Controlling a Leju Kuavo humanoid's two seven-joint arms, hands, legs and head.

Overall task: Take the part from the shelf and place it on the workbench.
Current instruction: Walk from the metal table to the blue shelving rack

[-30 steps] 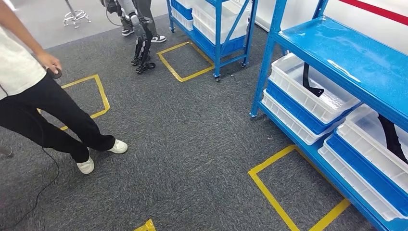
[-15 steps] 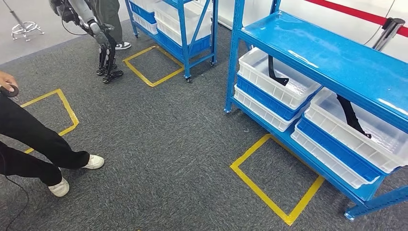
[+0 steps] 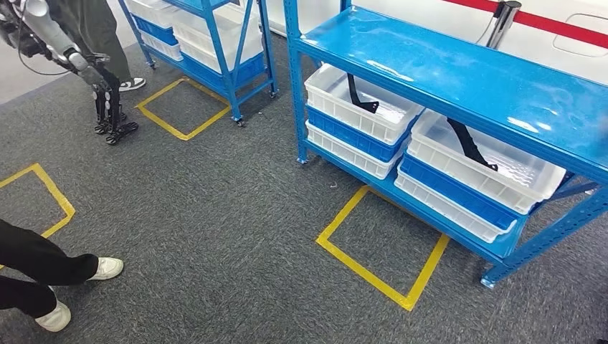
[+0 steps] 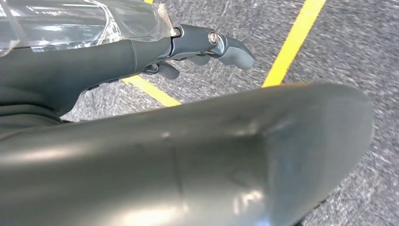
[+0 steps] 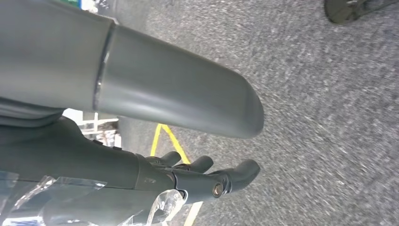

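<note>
Shelf: a blue painted metal rack (image 3: 459, 79) with a glossy flat top deck, filling the upper right of the head view; its lower deck carries stacked bins.
Bins: white ribbed plastic trays on blue ones; one stack (image 3: 358, 115) at upper centre, the other (image 3: 477, 168) right of centre.
Part: a thin black bent bar (image 3: 469, 143) lying in the right white tray, its long axis running from upper left to lower right, the lower end resting near the tray floor. A similar black bar (image 3: 358, 95) leans in the left tray, running much the same way.
Floor: grey coarse carpet (image 3: 236, 236) with a yellow tape square (image 3: 383, 247) in front of the rack.
Left hand (image 4: 207, 44): dark grey, smooth, fingers gently curved and apart over carpet and yellow tape, holding nothing.
Right hand (image 5: 207, 176): the same shape, fingers loosely apart over carpet, holding nothing.
Person: black trousers and white shoes (image 3: 79, 287) at lower left.
Other robot: dark legs (image 3: 107, 100) at upper left.
</note>
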